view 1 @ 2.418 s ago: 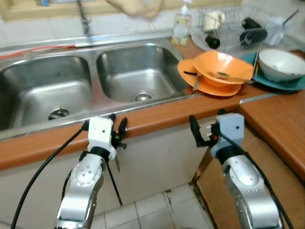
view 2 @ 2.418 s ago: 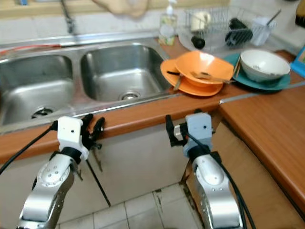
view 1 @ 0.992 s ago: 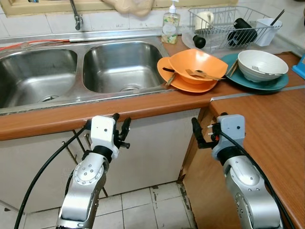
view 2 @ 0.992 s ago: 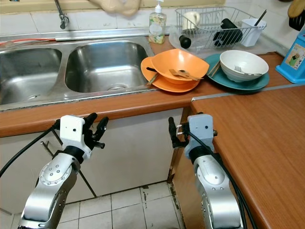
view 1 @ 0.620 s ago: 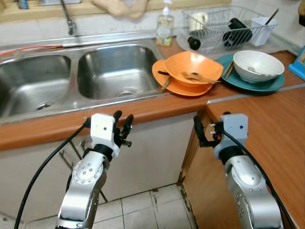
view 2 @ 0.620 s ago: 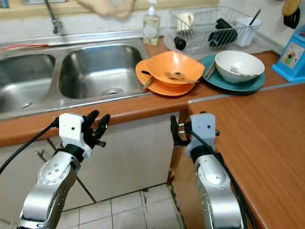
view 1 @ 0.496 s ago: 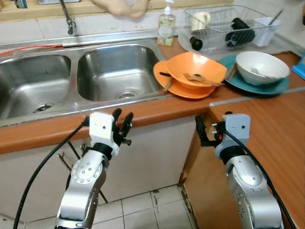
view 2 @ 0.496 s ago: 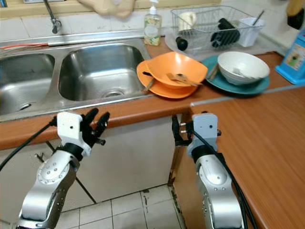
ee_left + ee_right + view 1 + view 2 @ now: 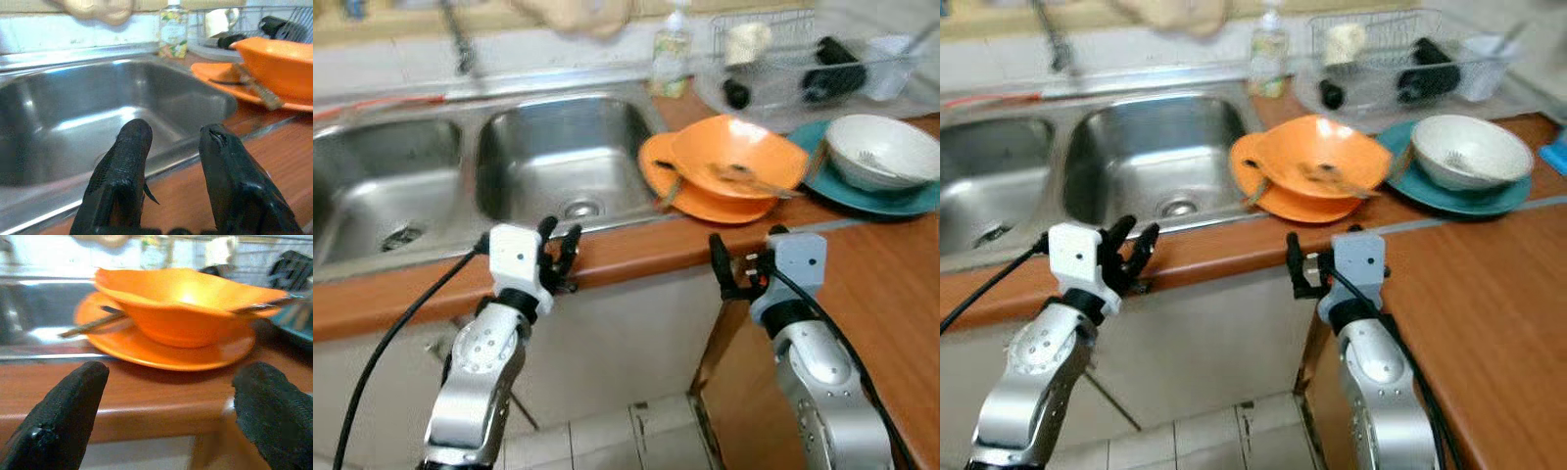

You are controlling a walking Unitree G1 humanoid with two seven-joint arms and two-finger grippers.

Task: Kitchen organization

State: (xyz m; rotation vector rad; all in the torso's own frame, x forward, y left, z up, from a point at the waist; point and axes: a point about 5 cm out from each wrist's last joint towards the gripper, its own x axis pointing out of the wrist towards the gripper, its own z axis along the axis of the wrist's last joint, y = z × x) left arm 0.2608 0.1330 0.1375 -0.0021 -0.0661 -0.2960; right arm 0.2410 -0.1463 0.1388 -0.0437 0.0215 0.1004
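An orange bowl (image 9: 739, 159) with a utensil in it rests on an orange plate (image 9: 705, 201) on the wooden counter, right of the double sink (image 9: 558, 147). A white bowl (image 9: 883, 152) sits on a teal plate (image 9: 862, 196) further right. My left gripper (image 9: 173, 139) is open with nothing in it, level with the counter's front edge before the right basin. My right gripper (image 9: 168, 379) is open wide and holds nothing. It sits just above the counter edge, facing the orange bowl (image 9: 186, 296).
A wire dish rack (image 9: 803, 64) with a mug and dark items stands at the back right, beside a soap bottle (image 9: 671, 49). The faucet (image 9: 460, 44) stands behind the sink. A second wooden counter (image 9: 901, 294) runs along my right. Below is tiled floor (image 9: 636, 441).
The whole picture has shifted and blurred, so the camera has moved. Both grippers stay open and sit a little nearer the counter's front edge.
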